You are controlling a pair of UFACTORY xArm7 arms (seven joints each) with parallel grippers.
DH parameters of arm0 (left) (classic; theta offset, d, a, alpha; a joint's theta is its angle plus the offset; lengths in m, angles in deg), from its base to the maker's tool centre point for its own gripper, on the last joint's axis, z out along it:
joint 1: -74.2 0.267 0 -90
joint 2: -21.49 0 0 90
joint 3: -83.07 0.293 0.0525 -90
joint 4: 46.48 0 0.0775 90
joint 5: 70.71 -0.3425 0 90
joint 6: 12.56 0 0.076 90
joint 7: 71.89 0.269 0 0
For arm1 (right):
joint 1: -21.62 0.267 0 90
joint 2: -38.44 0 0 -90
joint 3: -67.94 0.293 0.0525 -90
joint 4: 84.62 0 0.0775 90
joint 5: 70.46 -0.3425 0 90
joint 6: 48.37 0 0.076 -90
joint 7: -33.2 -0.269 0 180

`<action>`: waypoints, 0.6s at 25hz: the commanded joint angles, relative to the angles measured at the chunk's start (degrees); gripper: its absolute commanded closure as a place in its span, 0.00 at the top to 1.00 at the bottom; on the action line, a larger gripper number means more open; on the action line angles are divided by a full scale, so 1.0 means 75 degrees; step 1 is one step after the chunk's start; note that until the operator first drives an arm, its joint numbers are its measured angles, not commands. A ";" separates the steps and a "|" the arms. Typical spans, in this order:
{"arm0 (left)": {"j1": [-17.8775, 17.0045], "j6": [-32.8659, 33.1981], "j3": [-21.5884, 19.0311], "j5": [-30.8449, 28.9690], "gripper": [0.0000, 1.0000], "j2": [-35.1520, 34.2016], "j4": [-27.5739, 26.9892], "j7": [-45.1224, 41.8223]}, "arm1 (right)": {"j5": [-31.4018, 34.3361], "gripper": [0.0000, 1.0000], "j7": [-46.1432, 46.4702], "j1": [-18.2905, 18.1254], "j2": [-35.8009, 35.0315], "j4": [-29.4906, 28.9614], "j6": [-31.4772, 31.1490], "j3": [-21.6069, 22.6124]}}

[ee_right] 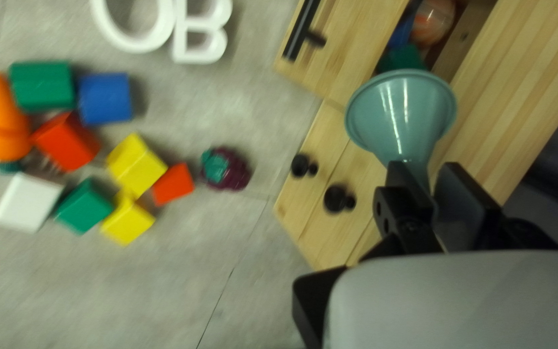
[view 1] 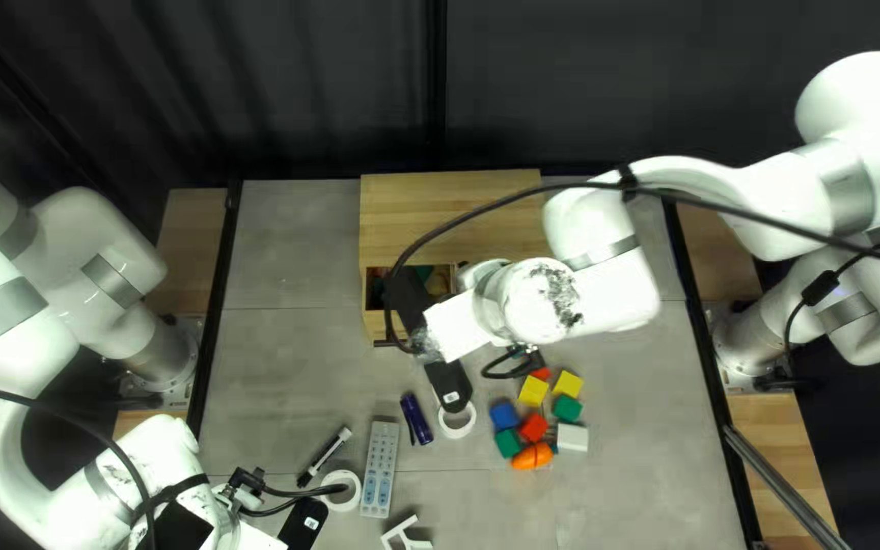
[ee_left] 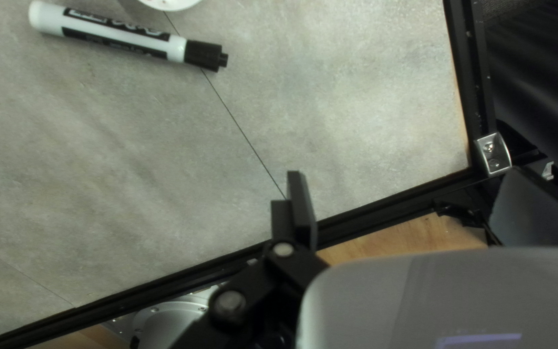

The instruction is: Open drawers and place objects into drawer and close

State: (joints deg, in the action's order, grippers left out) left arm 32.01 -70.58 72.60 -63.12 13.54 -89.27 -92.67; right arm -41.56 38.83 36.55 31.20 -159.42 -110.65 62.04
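Right jaws pinch the funnel (ee_right: 400, 106) by its stem (ee_right: 420, 170), rightly: it looks light, stiff, slick. Left jaws gape.

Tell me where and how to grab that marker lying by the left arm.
Take the marker around mid-barrel, coming straight down from above, with one finger of the open left pincer on each long side. It lies flat on the table, long, slim and straight, so a grip across its width should balance better than one on the black cap.
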 commanded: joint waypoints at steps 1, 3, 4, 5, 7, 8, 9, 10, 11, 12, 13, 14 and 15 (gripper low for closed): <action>0.0000 0.0000 0.0000 0.0000 1.00 0.0000 0.0000 0.0000 | 0.0136 0.02 0.0064 -0.0118 -0.0084 0.0002 0.0196 -0.0112; 0.0000 0.0000 0.0000 0.0000 1.00 0.0000 0.0000 0.0000 | 0.0191 0.01 0.0026 -0.0162 -0.0125 0.0069 0.0337 -0.0155; 0.0000 0.0000 0.0000 0.0000 1.00 0.0000 0.0000 0.0000 | 0.0203 0.01 0.0015 -0.0185 -0.0148 0.0104 0.0410 -0.0174; 0.0000 0.0000 0.0000 0.0000 1.00 0.0000 0.0000 0.0000 | 0.0222 0.01 -0.0010 -0.0222 -0.0188 0.0170 0.0556 -0.0203; 0.0000 0.0000 0.0000 0.0000 1.00 0.0000 0.0000 0.0000 | 0.0223 0.02 -0.0027 -0.0270 -0.0254 0.0228 0.0733 -0.0237; 0.0000 0.0000 0.0000 0.0000 1.00 0.0000 0.0000 0.0000 | 0.0210 0.02 -0.0027 -0.0299 -0.0314 0.0223 0.0820 -0.0255; 0.0000 0.0000 0.0000 0.0000 1.00 0.0000 0.0000 0.0000 | 0.0203 0.02 -0.0024 -0.0314 -0.0355 0.0206 0.0866 -0.0264; 0.0000 0.0000 0.0000 0.0000 1.00 0.0000 0.0000 0.0000 | 0.0193 0.02 -0.0021 -0.0333 -0.0404 0.0181 0.0922 -0.0274; 0.0000 0.0000 0.0000 0.0000 1.00 0.0000 0.0000 0.0000 | 0.0182 0.02 -0.0006 -0.0354 -0.0463 0.0137 0.0961 -0.0284; 0.0000 0.0000 0.0000 0.0000 1.00 0.0000 0.0000 0.0000 | 0.0171 0.02 0.0005 -0.0367 -0.0503 0.0105 0.0979 -0.0292; 0.0000 0.0000 0.0000 0.0000 1.00 0.0000 0.0000 0.0000 | 0.0155 0.04 0.0019 -0.0390 -0.0550 0.0069 0.1003 -0.0303; 0.0000 0.0000 0.0000 0.0000 1.00 0.0000 0.0000 0.0000 | 0.0145 0.06 0.0027 -0.0401 -0.0569 0.0053 0.1011 -0.0308; 0.0000 0.0000 0.0000 0.0000 1.00 0.0000 0.0000 0.0000 | 0.0128 0.51 0.0039 -0.0415 -0.0589 0.0027 0.1013 -0.0315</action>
State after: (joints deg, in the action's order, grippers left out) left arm 32.01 -70.58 72.60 -63.12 13.54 -89.27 -92.67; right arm -40.40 38.96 33.66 27.16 -158.86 -103.23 59.79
